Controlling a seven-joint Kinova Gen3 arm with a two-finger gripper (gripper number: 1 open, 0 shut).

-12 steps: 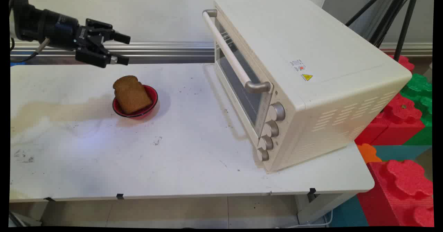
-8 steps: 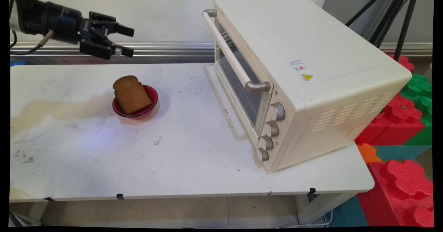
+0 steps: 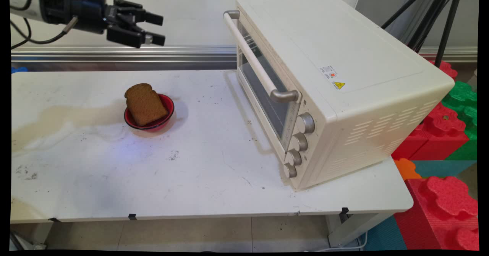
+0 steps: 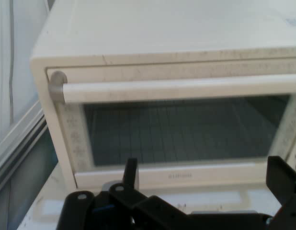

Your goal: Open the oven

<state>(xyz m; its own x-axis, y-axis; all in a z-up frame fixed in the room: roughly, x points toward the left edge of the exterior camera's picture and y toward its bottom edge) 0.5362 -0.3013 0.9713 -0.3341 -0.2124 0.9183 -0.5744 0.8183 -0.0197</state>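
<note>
Gripper (image 3: pixel 158 29) high over worktop (image 3: pixel 191 164) at upper left, pointing right toward toaster oven (image 3: pixel 324 80); jaws apart, empty. Oven door shut, handle (image 4: pixel 186 88) across its top, glass window below. Slice of brown bread (image 3: pixel 145 104) leans in red bowl (image 3: pixel 168 112) below gripper, well apart from it. Coloured foam blocks (image 3: pixel 443 133) right of worktop.

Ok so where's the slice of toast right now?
In the main view the toast leans in a red bowl on the white table's left half, well left of the closed toaster oven; the open claw hangs above it, empty.
</note>
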